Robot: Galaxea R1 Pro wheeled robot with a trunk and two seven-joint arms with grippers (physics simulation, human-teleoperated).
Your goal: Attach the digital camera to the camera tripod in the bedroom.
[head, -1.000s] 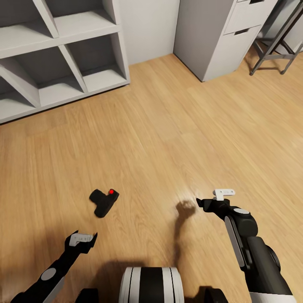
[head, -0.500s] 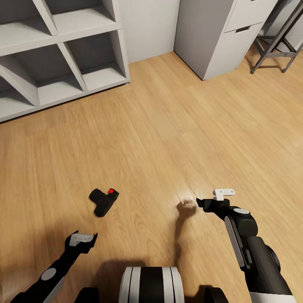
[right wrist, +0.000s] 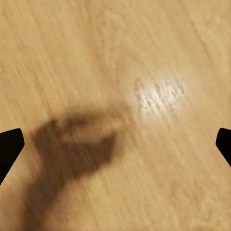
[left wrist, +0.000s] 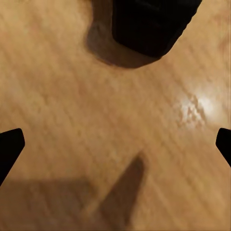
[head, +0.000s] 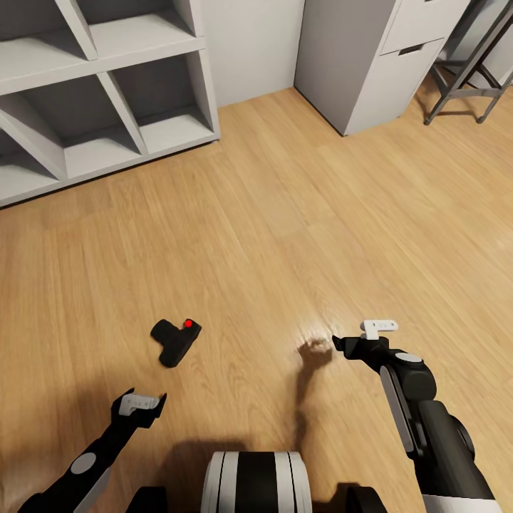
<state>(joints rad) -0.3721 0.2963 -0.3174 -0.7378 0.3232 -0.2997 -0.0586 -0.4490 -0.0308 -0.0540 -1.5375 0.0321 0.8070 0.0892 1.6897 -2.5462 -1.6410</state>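
One digital camera (head: 175, 342) on the wood floor (head: 285, 235), at 1 o'clock from the left gripper (head: 140, 404), apart. Left wrist: fingertips spread wide, probably the camera's dark body (left wrist: 151, 24) ahead. Right wrist: right gripper (right wrist: 115, 144) likewise spread, empty. Likely rigid, light, fragile; best pinched across the body.

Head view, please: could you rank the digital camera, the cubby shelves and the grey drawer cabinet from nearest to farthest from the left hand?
From the left hand:
1. Digital camera, on the floor just ahead.
2. Cubby shelves, far ahead on the left.
3. Grey drawer cabinet, far ahead on the right.
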